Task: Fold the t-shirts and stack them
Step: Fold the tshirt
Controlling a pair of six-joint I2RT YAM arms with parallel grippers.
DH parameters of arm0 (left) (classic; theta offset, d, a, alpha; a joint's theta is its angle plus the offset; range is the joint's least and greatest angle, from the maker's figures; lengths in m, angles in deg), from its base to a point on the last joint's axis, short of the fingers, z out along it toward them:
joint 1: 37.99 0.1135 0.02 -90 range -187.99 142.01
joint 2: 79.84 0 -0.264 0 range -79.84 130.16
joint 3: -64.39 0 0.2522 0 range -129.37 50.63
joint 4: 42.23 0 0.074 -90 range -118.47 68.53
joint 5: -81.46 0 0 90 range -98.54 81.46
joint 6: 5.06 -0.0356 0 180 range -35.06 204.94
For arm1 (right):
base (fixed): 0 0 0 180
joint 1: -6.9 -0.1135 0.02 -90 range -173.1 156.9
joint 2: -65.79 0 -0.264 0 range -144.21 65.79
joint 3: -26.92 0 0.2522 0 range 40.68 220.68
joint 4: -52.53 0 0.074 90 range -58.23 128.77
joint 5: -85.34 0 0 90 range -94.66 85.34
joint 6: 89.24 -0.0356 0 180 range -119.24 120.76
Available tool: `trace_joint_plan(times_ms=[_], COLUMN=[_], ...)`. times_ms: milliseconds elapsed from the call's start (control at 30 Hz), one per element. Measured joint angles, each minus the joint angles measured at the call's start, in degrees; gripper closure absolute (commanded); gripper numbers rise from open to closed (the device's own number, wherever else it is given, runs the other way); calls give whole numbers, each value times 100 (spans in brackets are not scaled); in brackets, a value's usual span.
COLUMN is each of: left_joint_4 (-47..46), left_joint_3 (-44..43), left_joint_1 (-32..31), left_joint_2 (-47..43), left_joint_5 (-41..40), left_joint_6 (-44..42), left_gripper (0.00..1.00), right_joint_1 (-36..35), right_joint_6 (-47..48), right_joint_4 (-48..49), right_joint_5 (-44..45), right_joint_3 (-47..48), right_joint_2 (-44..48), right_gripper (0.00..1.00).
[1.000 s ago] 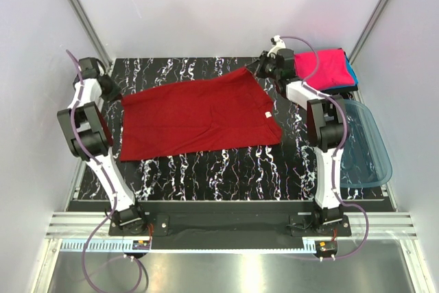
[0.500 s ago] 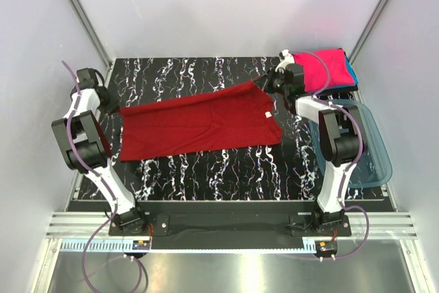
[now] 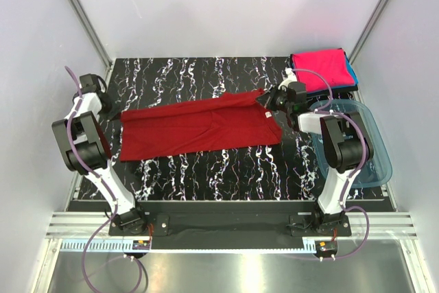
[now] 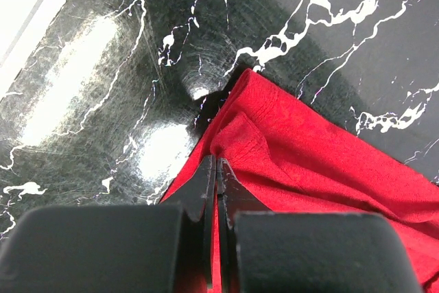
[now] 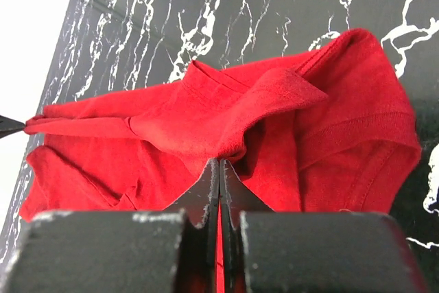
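Both grippers (image 4: 214, 169) (image 5: 218, 169) pinching soft red tee (image 3: 199, 125)

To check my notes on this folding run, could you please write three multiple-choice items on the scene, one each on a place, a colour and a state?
1. Where on the table does the pink t-shirt lie?
A. far right corner, on a teal-blue t-shirt
B. near left corner
C. middle
2. What colour is the t-shirt stretched across the table?
A. teal-blue
B. pink
C. dark red
3. The right fingers are:
A. wide open
B. shut on the dark red t-shirt
C. shut on the pink t-shirt
Answers: 1 A, the top view shows it folded there; 2 C, both wrist views show red cloth; 3 B, the right wrist view shows red cloth pinched between them.
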Motion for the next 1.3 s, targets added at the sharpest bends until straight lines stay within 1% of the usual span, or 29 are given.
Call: trace_joint_plan(times_ms=[167, 367, 500, 733, 800, 833, 867, 900, 933, 967, 1000, 1067, 1167, 1300], left_joint_4=[-24, -33, -39, -37, -20, 0, 2, 0, 7, 17, 42, 98, 166, 155], left_joint_3=[0, 2, 79, 190, 227, 227, 227, 227, 227, 227, 227, 227, 227, 199], left_joint_1=[0, 0, 2, 4, 4, 4, 4, 4, 4, 4, 4, 4, -42, -238], left_joint_2=[0, 0, -20, -37, -37, -37, -37, -44, -52, -66, -105, -214, -529, -883], left_joint_5=[-7, -44, -101, -223, -280, -291, -295, -302, -310, -330, -374, -483, -632, -531], left_joint_6=[-4, -4, -37, -68, -90, -103, -109, -120, -131, -173, -160, -173, -192, -186], left_gripper=[100, 100, 100, 100, 100, 100, 100, 95, 79, 73, 70, 69, 68, 67], right_joint_1=[0, 0, 0, 0, 0, 0, 2, 0, 2, 2, 2, 0, 2, 0], right_joint_6=[-11, -9, -11, -15, -35, -42, -57, -57, -57, -57, -31, 31, 107, 122], right_joint_4=[-4, 9, 127, 103, 76, 42, 31, 11, -13, -50, -125, -365, -929, -1576], right_joint_5=[-2, -9, -17, -107, -173, -214, -280, -350, -442, -509, -560, -573, -505, -442], right_joint_3=[-42, -74, -369, -909, -1019, -1047, -1064, -1078, -1091, -1095, -1093, -1091, -1056, -549], right_joint_2=[79, 544, 817, 837, 833, 822, 802, 793, 793, 793, 793, 828, 970, 999], right_gripper=[100, 100, 100, 100, 96, 88, 85, 81, 74, 72, 70, 68, 68, 69])
